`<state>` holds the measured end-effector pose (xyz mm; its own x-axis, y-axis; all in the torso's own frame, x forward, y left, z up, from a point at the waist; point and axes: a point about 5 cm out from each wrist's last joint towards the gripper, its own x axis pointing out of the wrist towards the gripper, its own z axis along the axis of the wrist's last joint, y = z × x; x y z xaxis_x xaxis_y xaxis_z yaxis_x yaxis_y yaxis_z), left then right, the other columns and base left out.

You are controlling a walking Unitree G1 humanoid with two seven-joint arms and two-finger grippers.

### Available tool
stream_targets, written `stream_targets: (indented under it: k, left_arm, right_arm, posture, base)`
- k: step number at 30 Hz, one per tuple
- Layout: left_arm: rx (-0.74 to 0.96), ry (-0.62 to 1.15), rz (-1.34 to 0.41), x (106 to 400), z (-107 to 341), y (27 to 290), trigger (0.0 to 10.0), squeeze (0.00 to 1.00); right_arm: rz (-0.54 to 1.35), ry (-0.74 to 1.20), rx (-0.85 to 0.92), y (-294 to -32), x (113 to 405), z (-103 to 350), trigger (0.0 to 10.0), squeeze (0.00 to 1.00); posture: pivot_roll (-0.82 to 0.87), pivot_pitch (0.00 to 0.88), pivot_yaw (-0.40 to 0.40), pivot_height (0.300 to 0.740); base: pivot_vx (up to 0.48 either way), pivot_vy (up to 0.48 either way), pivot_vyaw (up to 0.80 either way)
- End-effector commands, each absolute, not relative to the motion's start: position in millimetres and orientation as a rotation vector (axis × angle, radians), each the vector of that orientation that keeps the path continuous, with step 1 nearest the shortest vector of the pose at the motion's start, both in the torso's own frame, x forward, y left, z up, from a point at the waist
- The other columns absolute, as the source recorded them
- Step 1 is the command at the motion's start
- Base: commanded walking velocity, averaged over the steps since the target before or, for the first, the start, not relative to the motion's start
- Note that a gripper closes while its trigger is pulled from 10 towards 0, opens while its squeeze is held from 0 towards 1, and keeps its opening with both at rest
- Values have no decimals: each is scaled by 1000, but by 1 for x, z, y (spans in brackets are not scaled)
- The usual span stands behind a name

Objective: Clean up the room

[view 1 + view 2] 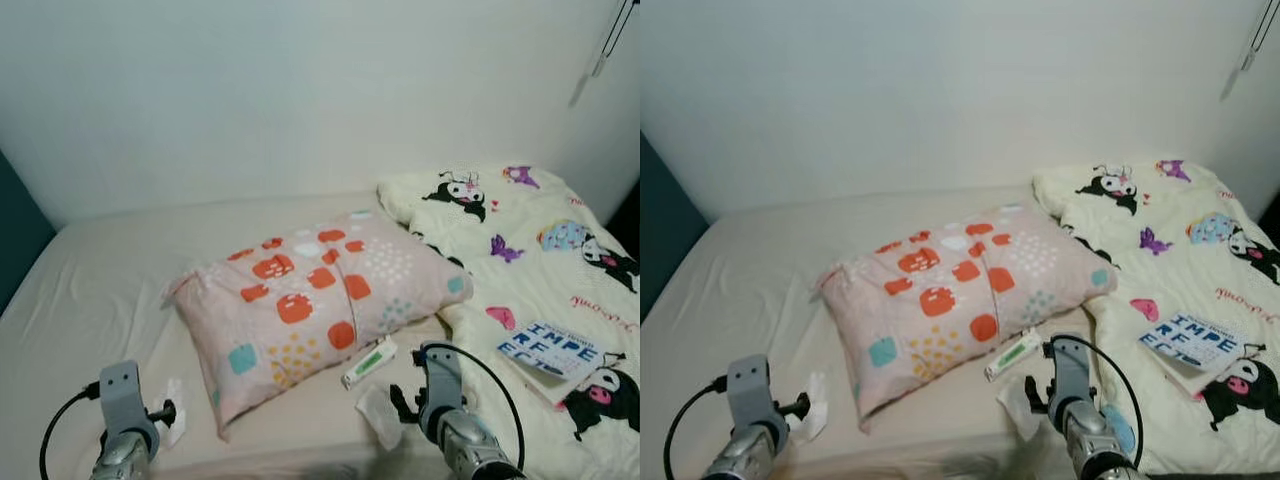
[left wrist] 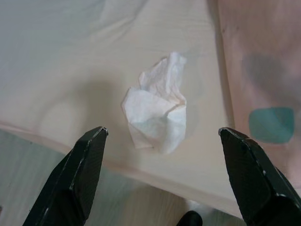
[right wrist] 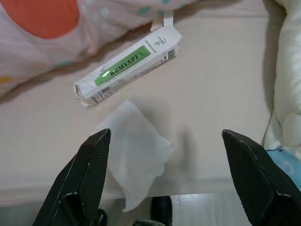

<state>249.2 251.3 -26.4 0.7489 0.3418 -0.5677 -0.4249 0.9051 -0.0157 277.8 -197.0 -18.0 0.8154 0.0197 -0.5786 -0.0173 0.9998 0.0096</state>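
Note:
A crumpled white tissue (image 2: 157,117) lies on the beige sheet near the bed's front edge, left of the pillow (image 1: 310,300). My left gripper (image 2: 162,131) hovers just short of it, open, one finger on each side. A flatter white tissue (image 3: 134,150) lies at the front edge farther right, beside a white box with a green label (image 3: 129,66) that rests against the pillow. Over that tissue my right gripper (image 3: 167,134) stands open with nothing held.
A cream cartoon-print blanket (image 1: 520,230) covers the bed's right side, with a blue-and-white book (image 1: 550,355) on it. The bare sheet (image 1: 110,290) stretches left of the pillow. A white wall stands behind the bed, and the floor lies below the front edge.

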Motion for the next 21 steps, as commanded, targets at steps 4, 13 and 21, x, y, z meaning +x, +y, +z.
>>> stream_targets:
  k: [4, 13, 21]
  left_arm:
    - [-149, 619, 450, 238, -32, 259, 10000, 0]
    - [-135, 657, 490, 218, -42, 268, 10000, 0]
    - [-127, 637, 485, 219, -39, 272, 10000, 0]
  right_arm:
    - [40, 600, -25, -196, 279, -17, 10000, 0]
    - [115, 520, -142, -189, 296, 0, 10000, 0]
    - [215, 438, -276, -176, 306, 12, 10000, 0]
  posture:
    - [-42, 115, 9, 626]
    - [-30, 132, 6, 597]
    - [-8, 160, 15, 592]
  base:
    - [0, 0, 0]
    - [0, 0, 0]
    - [0, 0, 0]
